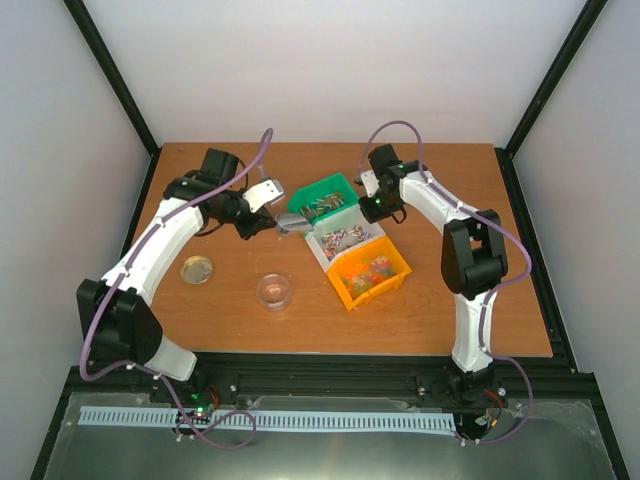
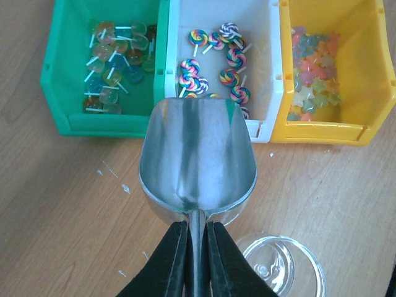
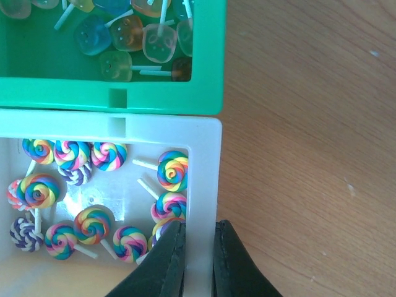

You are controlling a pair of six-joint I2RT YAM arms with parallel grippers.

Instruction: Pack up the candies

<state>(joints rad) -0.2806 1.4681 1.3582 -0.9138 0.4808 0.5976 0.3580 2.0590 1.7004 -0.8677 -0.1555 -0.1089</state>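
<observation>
Candies (image 3: 173, 171) lie in the white bin (image 3: 204, 154), its wall pinched by the right gripper (image 3: 199, 228), while the left gripper (image 2: 197, 226) clamps an empty scoop (image 2: 197, 154) just left.

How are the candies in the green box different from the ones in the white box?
The green-bin candies are squarish; the white-bin candies are round. The green-bin candies are see-through and one colour each; the white-bin candies are solid with rainbow swirls. Both kinds are lollipops on little white sticks.
</observation>
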